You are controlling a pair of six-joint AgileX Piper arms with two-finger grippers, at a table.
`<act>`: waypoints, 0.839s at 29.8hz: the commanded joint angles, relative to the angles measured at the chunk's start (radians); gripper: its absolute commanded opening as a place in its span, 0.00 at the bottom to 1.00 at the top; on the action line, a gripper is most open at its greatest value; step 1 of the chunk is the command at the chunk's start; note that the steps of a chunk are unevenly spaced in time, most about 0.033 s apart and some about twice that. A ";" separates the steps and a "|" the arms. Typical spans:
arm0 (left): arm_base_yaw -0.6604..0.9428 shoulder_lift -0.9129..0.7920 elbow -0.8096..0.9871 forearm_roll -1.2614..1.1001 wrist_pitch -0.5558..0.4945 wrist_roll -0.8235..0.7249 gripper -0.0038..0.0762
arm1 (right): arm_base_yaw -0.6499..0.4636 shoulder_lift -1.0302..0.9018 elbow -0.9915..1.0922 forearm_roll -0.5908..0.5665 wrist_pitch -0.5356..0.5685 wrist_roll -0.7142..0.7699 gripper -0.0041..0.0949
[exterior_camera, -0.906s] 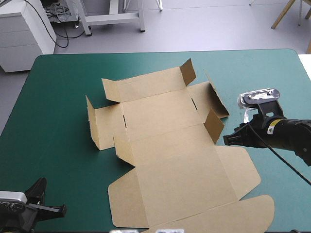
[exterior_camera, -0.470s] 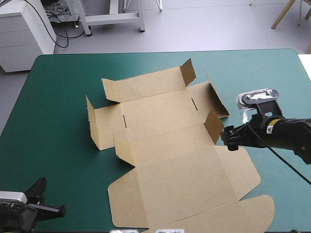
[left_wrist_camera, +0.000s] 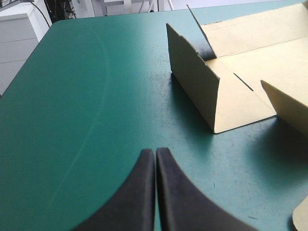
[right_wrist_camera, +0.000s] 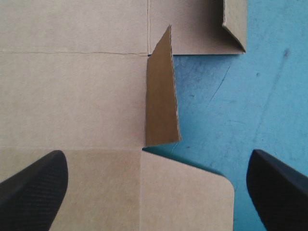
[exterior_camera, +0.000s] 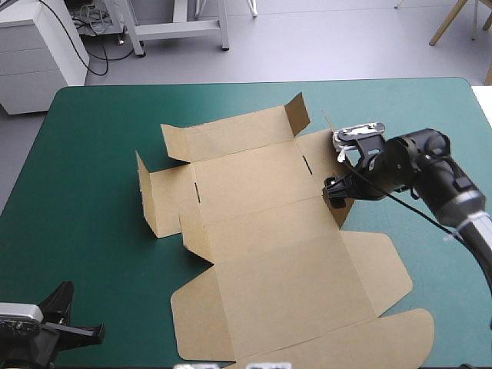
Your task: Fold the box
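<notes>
1. Teal-green table cover (exterior_camera: 84, 169) fills most of the high view. A cut sheet of brown board, the box (exterior_camera: 269, 261), lies centre frame, reaching the bottom edge. It's mostly flat w/ several flaps raised.
2. Left gripper (left_wrist_camera: 155, 154) sits in the bottom-left corner of the high view, over bare cover, well apart from the box. Its black fingers (left_wrist_camera: 137, 192) are pressed together in one arch, nothing between.
3. Ahead of it, the box's raised side wall (left_wrist_camera: 197, 86) stands upright on the cover.
4. Right gripper (right_wrist_camera: 157, 155) is right of centre in the high view, over the box's right side, fingers spread wide & empty.
5. Small upright flap (right_wrist_camera: 161, 101) stands just ahead, between those fingers, neither touching it.
6. Rear panel (exterior_camera: 231, 134), upper centre, has its corner flaps raised.
</notes>
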 commanded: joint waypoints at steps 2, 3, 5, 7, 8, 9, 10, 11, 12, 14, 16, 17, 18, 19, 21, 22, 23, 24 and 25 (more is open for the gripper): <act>-0.009 -0.011 -0.020 -0.004 -0.078 -0.005 0.04 | 0.000 0.116 -0.109 -0.028 -0.008 -0.034 0.98; -0.009 -0.011 -0.020 -0.004 -0.078 -0.005 0.04 | 0.000 0.139 -0.125 -0.032 0.002 -0.037 0.98; -0.009 -0.011 -0.020 -0.004 -0.078 -0.005 0.04 | 0.000 0.190 -0.147 -0.034 0.013 -0.054 0.98; -0.009 -0.011 -0.020 -0.004 -0.078 -0.005 0.04 | 0.000 0.238 -0.164 -0.046 0.017 -0.063 0.98; -0.009 -0.011 -0.020 -0.004 -0.078 -0.005 0.04 | 0.000 0.260 -0.169 -0.056 0.018 -0.063 0.98; -0.009 -0.011 -0.020 -0.004 -0.078 -0.005 0.04 | 0.000 0.280 -0.171 -0.062 0.018 -0.068 0.98; -0.009 -0.011 -0.020 -0.004 -0.078 -0.005 0.04 | 0.000 0.295 -0.173 -0.064 0.021 -0.071 0.98; -0.009 -0.011 -0.020 -0.004 -0.078 -0.005 0.04 | -0.004 0.313 -0.177 -0.064 0.031 -0.078 0.98; -0.009 -0.011 -0.020 -0.004 -0.078 -0.005 0.04 | -0.009 0.328 -0.180 -0.052 0.036 -0.086 0.98; -0.009 -0.011 -0.020 -0.004 -0.078 -0.005 0.04 | -0.021 0.347 -0.180 -0.028 0.038 -0.102 0.97; -0.009 -0.011 -0.020 -0.004 -0.078 -0.005 0.04 | -0.038 0.355 -0.180 0.006 0.037 -0.125 0.97; -0.009 -0.011 -0.020 -0.004 -0.078 -0.005 0.04 | -0.046 0.356 -0.180 0.029 0.037 -0.137 0.96; -0.009 -0.011 -0.020 -0.004 -0.078 -0.005 0.04 | -0.054 0.356 -0.182 0.051 0.040 -0.148 0.96; -0.009 -0.011 -0.020 -0.004 -0.078 -0.005 0.04 | -0.061 0.354 -0.185 0.066 0.047 -0.161 0.96; -0.009 -0.011 -0.020 -0.004 -0.078 -0.005 0.04 | -0.076 0.354 -0.189 0.099 0.067 -0.180 0.95; -0.009 -0.011 -0.020 -0.004 -0.078 -0.005 0.04 | -0.079 0.354 -0.189 0.107 0.079 -0.186 0.94; -0.009 -0.011 -0.020 -0.004 -0.078 -0.005 0.04 | -0.081 0.354 -0.189 0.109 0.093 -0.186 0.93; -0.009 -0.011 -0.020 -0.004 -0.078 -0.005 0.04 | -0.081 0.354 -0.189 0.109 0.106 -0.186 0.91; -0.009 -0.011 -0.020 -0.004 -0.078 -0.005 0.04 | -0.081 0.356 -0.189 0.109 0.109 -0.186 0.88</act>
